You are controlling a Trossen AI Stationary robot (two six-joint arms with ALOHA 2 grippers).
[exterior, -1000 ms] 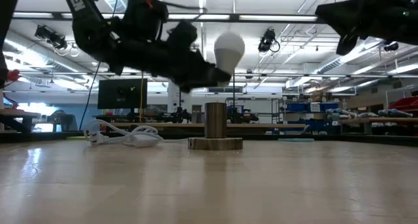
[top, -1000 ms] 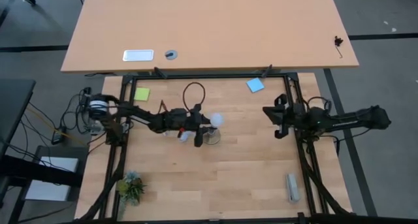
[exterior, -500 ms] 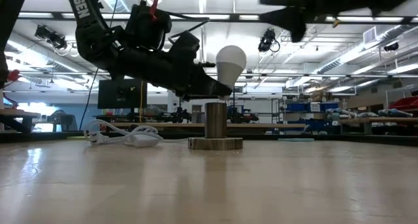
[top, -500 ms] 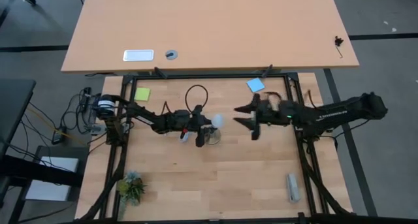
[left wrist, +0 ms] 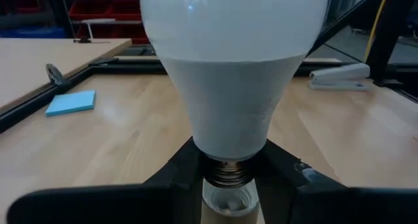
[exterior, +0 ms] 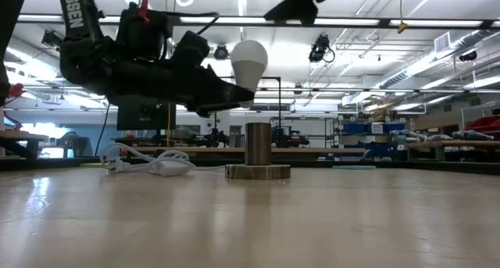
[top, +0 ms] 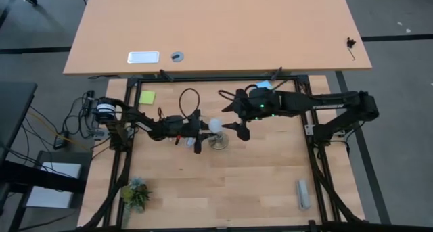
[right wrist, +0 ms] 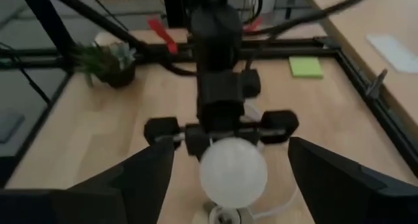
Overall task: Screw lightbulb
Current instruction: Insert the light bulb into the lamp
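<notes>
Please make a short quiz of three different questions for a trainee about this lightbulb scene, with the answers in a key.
1. True or false: the lightbulb is already screwed into the socket base.
2. Which gripper holds the lightbulb? A) left gripper B) right gripper C) neither
3. Fill in: the right gripper's jaws are ____.

Key:
1. False. It hangs above the base, a little to one side.
2. A. Its jaws clamp the bulb at the neck.
3. Open, spread near the bulb without touching it.
</notes>
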